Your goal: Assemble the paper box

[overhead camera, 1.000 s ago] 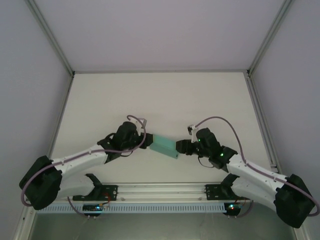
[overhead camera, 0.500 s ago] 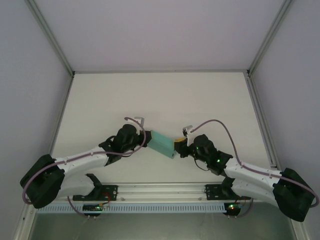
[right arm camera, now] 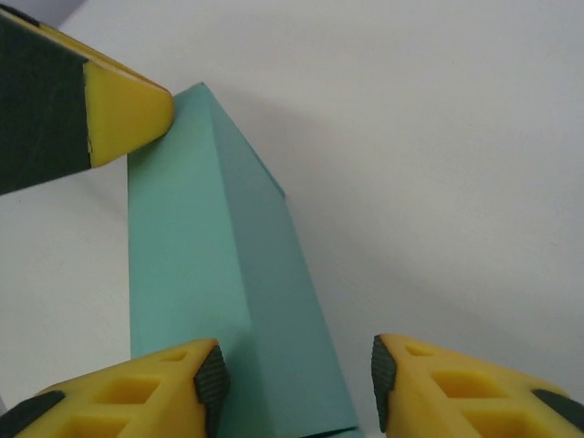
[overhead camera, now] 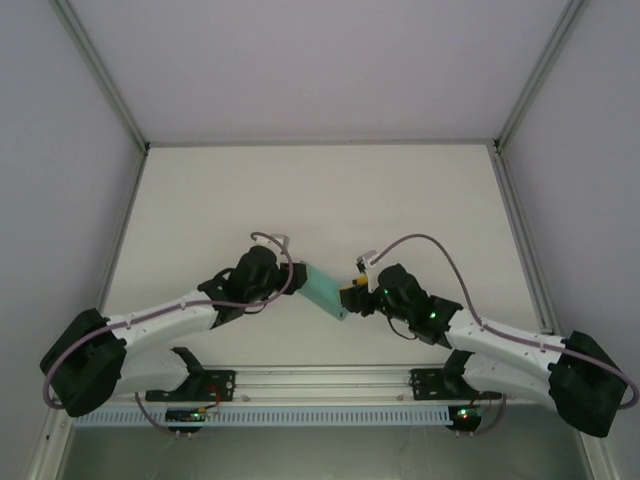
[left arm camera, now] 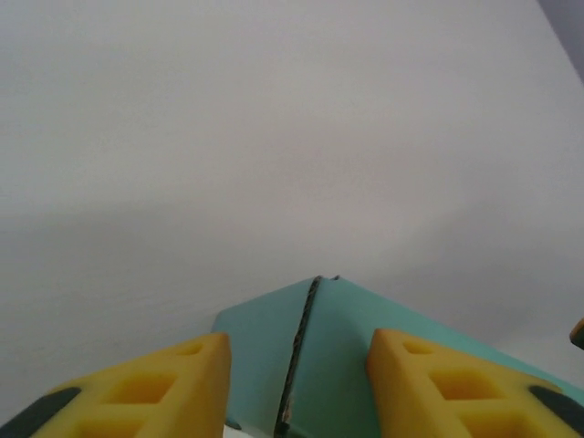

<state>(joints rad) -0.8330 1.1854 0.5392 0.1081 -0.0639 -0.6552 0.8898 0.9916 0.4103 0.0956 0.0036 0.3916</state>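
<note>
The pale desk has the work around its near middle. The white left arm and the white right arm reach inward and meet there nose to nose, likely so that each can work one end of the same piece. Between them lies the small rectangular teal card paper box, folded into a long body and set diagonally. Whether it rests on the desk or hangs just above it, I cannot tell.

The left gripper stands partly open over one end of the paper box. Its yellow fingers sit either side of a seam where two card edges meet, seemingly placed to press that join.

The right gripper is likewise partly open around the opposite end, with one finger against the card and the other just clear of it. Neither gripper appears to clamp the paper box; they seem to steady it.
</note>
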